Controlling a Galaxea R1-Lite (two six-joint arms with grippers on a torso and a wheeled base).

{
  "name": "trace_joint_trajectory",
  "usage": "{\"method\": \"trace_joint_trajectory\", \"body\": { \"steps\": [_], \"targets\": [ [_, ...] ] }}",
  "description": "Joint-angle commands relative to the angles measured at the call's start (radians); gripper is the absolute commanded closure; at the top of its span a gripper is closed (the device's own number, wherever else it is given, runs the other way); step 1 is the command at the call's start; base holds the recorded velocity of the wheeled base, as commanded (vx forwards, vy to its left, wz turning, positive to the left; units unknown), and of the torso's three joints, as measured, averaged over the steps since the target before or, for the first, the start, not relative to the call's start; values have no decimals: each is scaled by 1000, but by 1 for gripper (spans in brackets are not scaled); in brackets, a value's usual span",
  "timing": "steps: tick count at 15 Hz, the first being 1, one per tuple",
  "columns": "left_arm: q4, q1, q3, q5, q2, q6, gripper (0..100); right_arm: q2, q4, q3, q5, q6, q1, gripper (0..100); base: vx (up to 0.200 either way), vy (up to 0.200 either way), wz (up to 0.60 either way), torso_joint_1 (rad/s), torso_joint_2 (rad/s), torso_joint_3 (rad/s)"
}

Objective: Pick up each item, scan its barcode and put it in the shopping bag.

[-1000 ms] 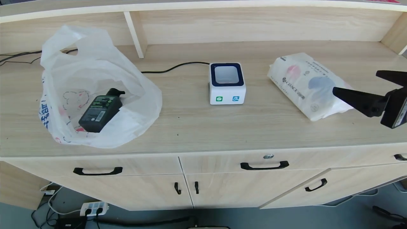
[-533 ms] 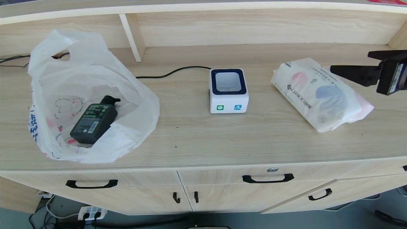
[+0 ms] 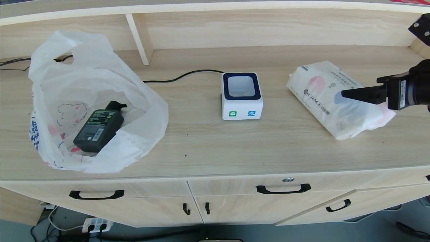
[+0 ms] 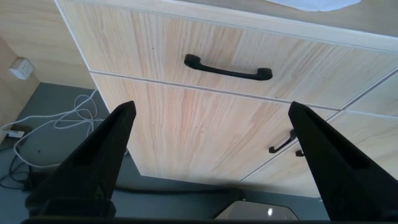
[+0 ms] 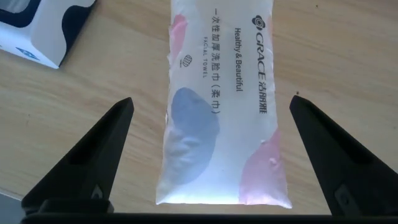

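Observation:
A white tissue pack (image 3: 322,97) with pink and blue blotches lies on the right of the wooden counter (image 3: 218,141). My right gripper (image 3: 361,88) hangs over its right end. From the right wrist, the gripper (image 5: 211,102) is open, its fingers wide on either side of the pack (image 5: 217,93) and not touching it. The white scanner (image 3: 241,95) with a dark blue rim stands mid-counter. At the left, the white shopping bag (image 3: 100,77) lies open with a black bottle (image 3: 97,126) inside. My left gripper (image 4: 211,109) is open in front of the counter, facing the drawer fronts.
A black cable (image 3: 181,75) runs from the scanner toward the bag. An upright divider (image 3: 139,37) and a back wall close the counter's far side. Drawer handles (image 4: 227,67) sit under the front edge. The scanner's corner (image 5: 37,31) lies beside the pack.
The head camera shifted early on. My right gripper swung from the pack's front right to behind it, then turned and came over the pack's right end. The things on the counter stayed put.

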Motion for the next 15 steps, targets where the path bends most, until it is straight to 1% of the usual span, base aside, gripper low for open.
{"method": "trace_joint_trajectory", "body": {
  "steps": [1, 3, 5, 8, 15],
  "targets": [
    [0, 0, 0, 1, 1, 1, 0, 31, 45, -46, 16, 0, -7, 0, 0, 0, 0, 0, 0, 0],
    [0, 0, 0, 1, 1, -1, 0, 33, 100, -75, 16, 0, -35, 0, 0, 0, 0, 0, 0, 0],
    [0, 0, 0, 1, 1, -1, 0, 43, 111, -86, 16, 0, -55, 0, 0, 0, 0, 0, 0, 0],
    [0, 0, 0, 1, 1, -1, 0, 42, 146, -76, 18, 0, -56, 0, 0, 0, 0, 0, 0, 0],
    [-2, 0, 0, 1, 1, -1, 0, 82, 148, -83, 16, 3, -64, 0, 0, 0, 0, 0, 0, 0]
  ]
}}
